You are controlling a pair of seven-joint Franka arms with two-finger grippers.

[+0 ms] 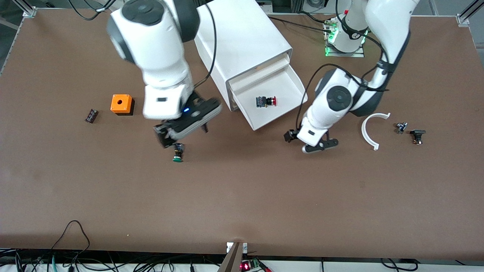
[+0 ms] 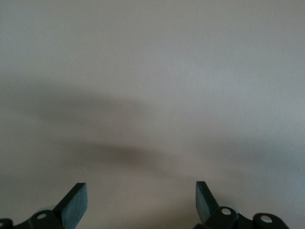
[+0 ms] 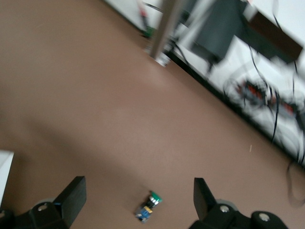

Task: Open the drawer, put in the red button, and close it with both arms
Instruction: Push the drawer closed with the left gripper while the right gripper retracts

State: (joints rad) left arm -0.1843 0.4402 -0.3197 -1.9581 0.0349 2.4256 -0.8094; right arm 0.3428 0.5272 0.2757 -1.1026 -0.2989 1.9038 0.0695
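Note:
The red button (image 1: 266,101) lies on its side in the open drawer (image 1: 281,115) of the white cabinet (image 1: 242,45). My left gripper (image 1: 293,135) is open and empty, low beside the drawer's front corner at the left arm's end. In the left wrist view it (image 2: 141,200) faces a plain pale surface (image 2: 152,95) and nothing is between the fingers. My right gripper (image 1: 184,134) is open and empty over the table, high above a green-capped button (image 1: 177,153). That button also shows in the right wrist view (image 3: 148,206), below the open right gripper (image 3: 138,198).
An orange box (image 1: 121,104) and a small dark part (image 1: 91,115) lie toward the right arm's end. A white curved piece (image 1: 370,130) and two small dark parts (image 1: 401,127) (image 1: 417,136) lie toward the left arm's end.

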